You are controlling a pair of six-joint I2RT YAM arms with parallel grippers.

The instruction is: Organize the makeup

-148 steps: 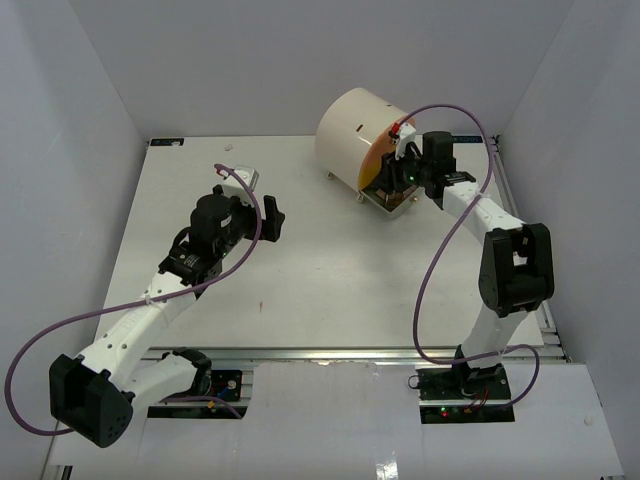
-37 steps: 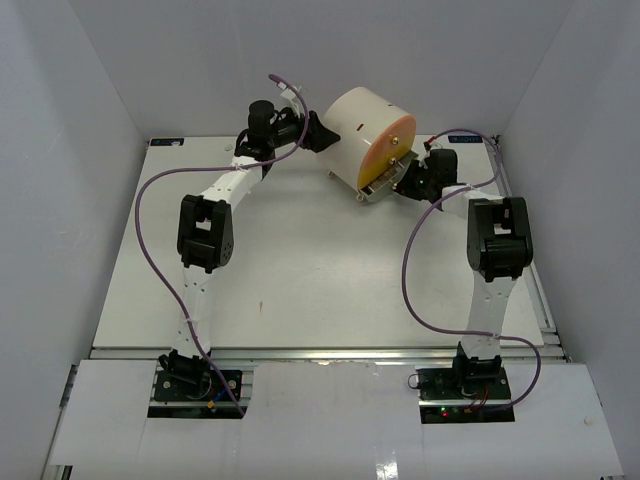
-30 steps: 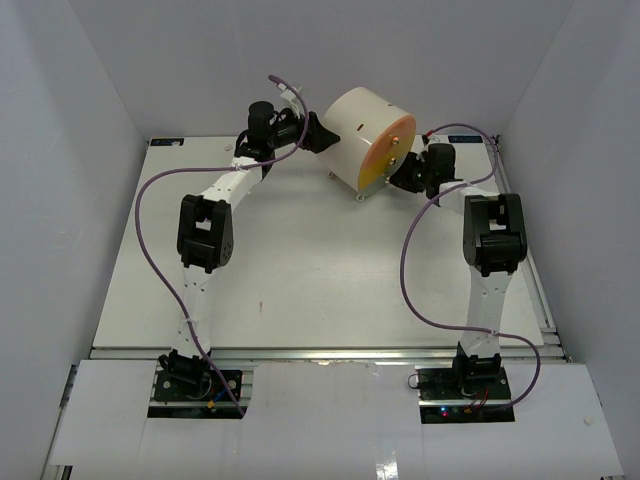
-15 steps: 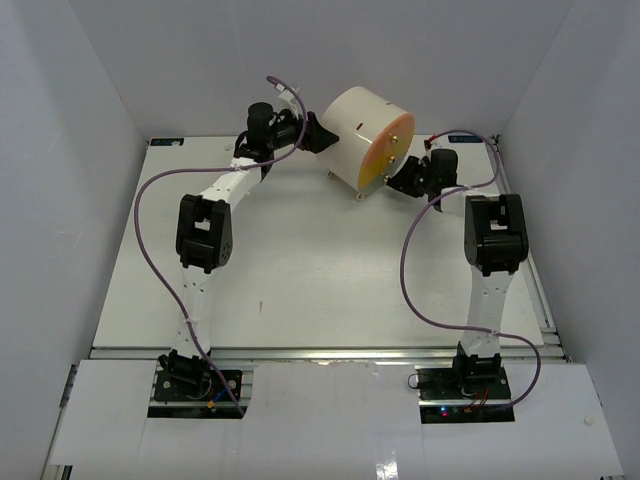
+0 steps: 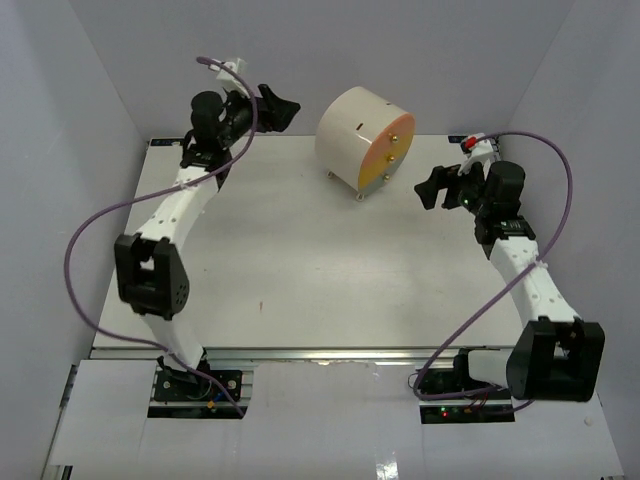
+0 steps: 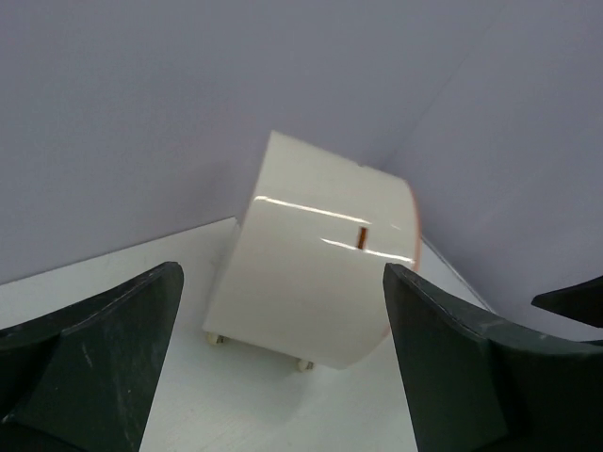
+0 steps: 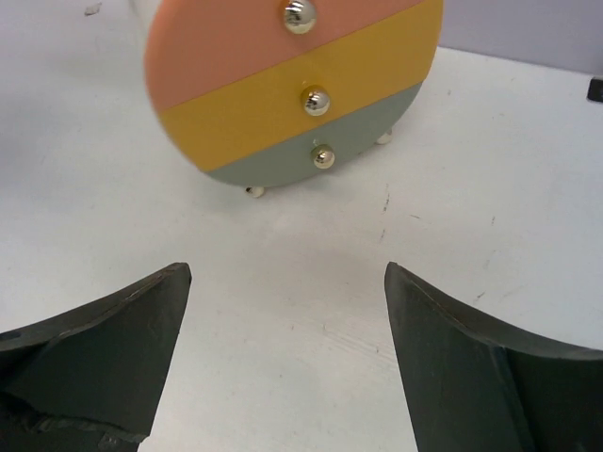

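Makeup is hiding from every view, so its place and long axis cannot be told. Compared with a second ago, the right gripper (image 5: 425, 188) is backing away from the drawer box (image 5: 357, 138), jaws now spread wide and empty. The left gripper (image 5: 288, 105), equally wide and empty, is lifting off up-left. All three drawers are sitting flush.

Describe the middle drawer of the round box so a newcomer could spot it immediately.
Find the cream round box at the table's far edge. On its striped face, the middle drawer is the yellow band, between a peach drawer above and a grey-green drawer below.
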